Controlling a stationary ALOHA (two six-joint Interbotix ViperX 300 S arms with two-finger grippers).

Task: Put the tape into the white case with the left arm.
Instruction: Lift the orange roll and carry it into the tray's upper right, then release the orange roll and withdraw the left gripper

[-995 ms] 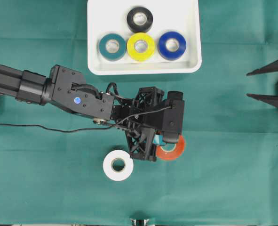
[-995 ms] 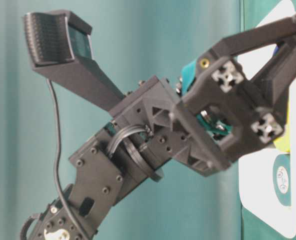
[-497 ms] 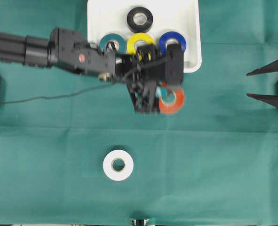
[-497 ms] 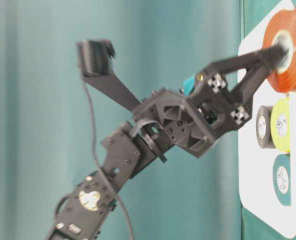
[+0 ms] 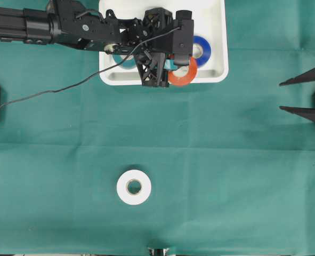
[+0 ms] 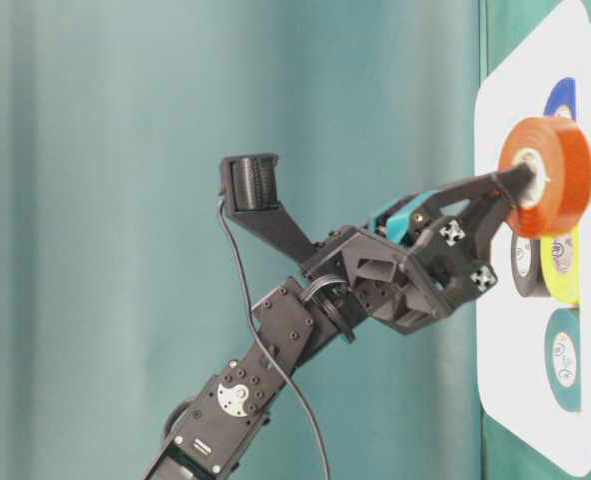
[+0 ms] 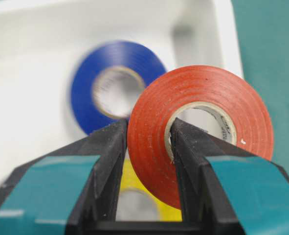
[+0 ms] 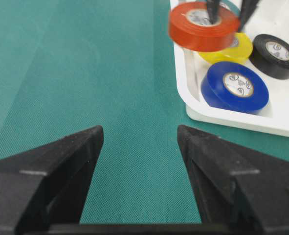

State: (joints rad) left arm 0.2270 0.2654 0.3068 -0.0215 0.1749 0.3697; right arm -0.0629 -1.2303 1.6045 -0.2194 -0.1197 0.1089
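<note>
Left tool (image 7: 149, 142) grips orange tape (image 7: 203, 132) – above green cloth (image 5: 226, 160)

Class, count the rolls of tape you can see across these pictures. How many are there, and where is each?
6. Blue, yellow, black and teal lie in the white case; orange in the left gripper; white on the cloth.

held tape (image 5: 182, 74) over case (image 5: 217, 74) rim, spare roll (image 5: 134, 187) apart

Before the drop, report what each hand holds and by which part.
The left hand grips the orange tape roll by its wall, one finger inside the core and one outside. The right hand is open, holding nothing.
</note>
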